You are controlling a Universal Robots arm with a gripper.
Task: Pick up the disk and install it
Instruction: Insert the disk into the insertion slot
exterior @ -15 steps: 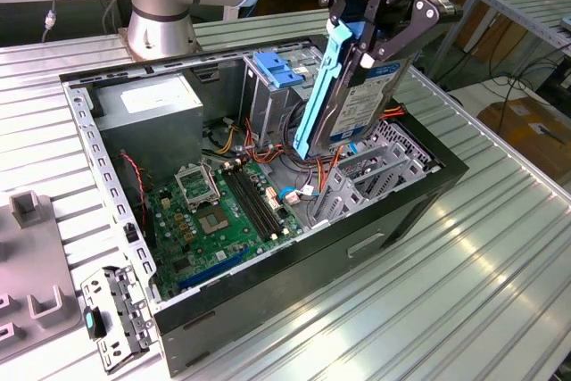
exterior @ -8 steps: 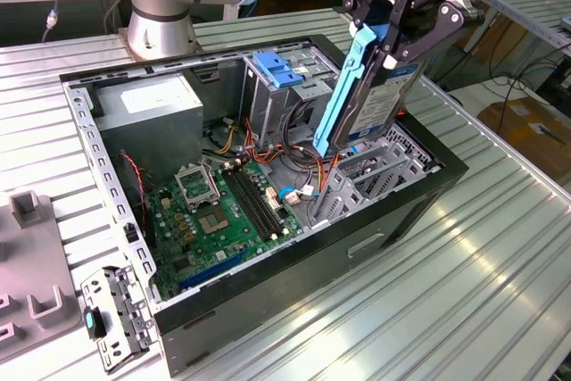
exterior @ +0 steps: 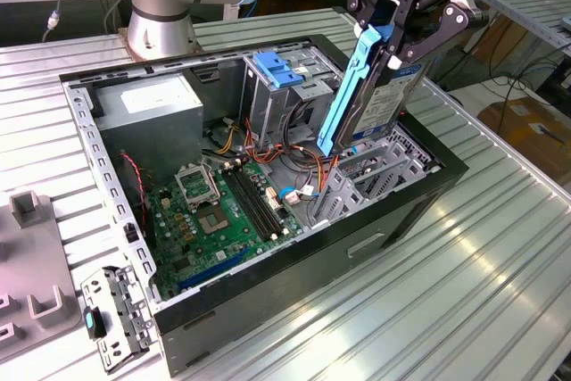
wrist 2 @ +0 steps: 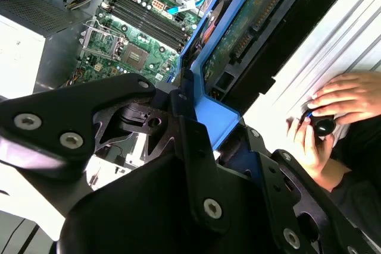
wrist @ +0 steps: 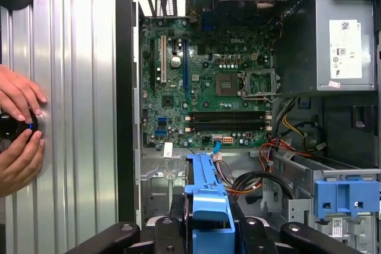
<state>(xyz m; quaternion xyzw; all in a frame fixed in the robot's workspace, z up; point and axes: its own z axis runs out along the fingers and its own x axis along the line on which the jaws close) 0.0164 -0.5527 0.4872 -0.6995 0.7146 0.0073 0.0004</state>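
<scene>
Pick done, I'm on install: my claw (exterior: 393, 42) is clamped on the disk (exterior: 382, 100), hanging on edge just above the drive bay (exterior: 370, 174); imo seating needs its blue rails (exterior: 343, 95) squared w/ that bay + slow straight drop.

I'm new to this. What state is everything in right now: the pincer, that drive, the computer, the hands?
pincer, shut on the disk.
disk, held upright over the open case, not installed.
computer case, lying on its side, open, insides exposed.
hands, resting on a dark knob.
</scene>
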